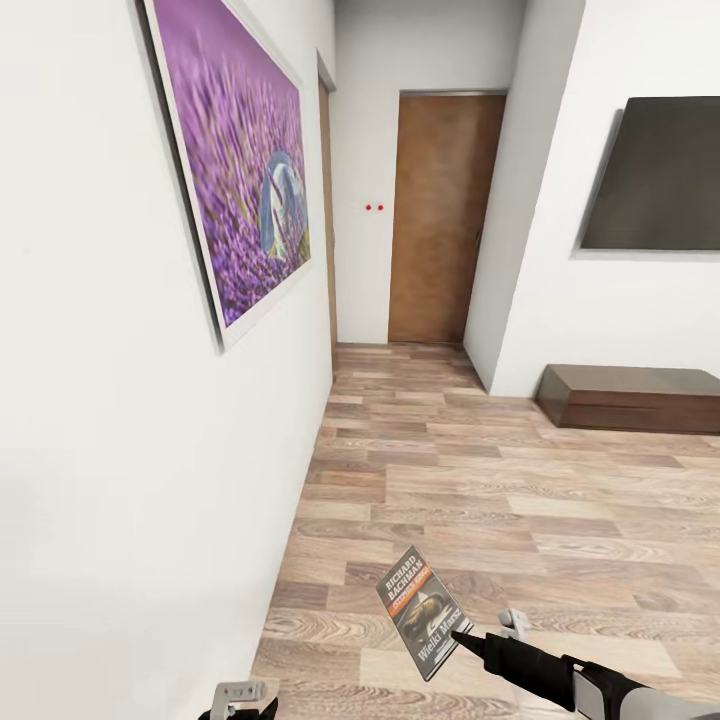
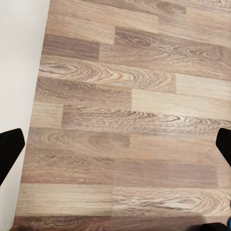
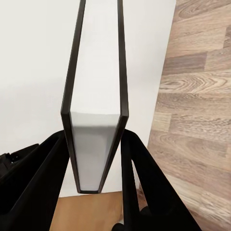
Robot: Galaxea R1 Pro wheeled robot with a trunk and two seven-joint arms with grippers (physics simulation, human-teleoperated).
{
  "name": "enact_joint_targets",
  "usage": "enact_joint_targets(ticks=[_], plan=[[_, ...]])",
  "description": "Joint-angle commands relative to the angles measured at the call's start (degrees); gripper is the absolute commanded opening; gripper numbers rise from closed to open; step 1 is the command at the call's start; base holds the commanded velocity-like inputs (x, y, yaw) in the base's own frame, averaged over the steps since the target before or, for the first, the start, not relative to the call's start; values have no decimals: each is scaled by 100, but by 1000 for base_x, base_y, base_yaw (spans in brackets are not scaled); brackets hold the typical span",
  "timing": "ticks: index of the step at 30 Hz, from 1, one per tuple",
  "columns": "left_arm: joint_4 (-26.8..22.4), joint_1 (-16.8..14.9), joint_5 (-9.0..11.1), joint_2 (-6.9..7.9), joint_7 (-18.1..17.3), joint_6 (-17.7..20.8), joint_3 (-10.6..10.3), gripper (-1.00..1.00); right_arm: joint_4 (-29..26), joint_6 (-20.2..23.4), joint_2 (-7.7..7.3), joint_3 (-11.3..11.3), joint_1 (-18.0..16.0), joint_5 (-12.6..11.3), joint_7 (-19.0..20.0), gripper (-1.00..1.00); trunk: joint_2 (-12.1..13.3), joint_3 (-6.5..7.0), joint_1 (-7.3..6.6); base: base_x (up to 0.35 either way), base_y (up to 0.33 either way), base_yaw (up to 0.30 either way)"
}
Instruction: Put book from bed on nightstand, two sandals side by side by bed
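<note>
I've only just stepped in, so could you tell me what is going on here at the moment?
The robot is in a hallway with the book clamped in its right gripper, held above the wood-plank floor. Its left gripper is open and empty. A purple painting hangs beside it and a brown door stands ahead.

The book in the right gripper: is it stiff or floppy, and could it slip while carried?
The book looks thick and holds straight past the right gripper, so it is probably stiff. It is pinched only near one end, and its cover looks smooth, so it might swing or slip if jolted.
</note>
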Motion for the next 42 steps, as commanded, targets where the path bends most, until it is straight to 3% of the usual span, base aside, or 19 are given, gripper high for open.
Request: enact_joint_targets(ticks=[1,32,42], plan=[[7,-6,-32,1,-25,-16,48,100,17,13,2,43,-10,-61,27,-100,-9,-10,2,3,6,0],[4,-4,-32,1,-25,-16,48,100,20,13,5,42,-10,-61,23,-100,-9,-10,2,155,0,0],[5,-3,-32,1,-25,-12,48,100,17,13,3,44,-10,-61,25,-100,-9,-10,2,289,0,0]])
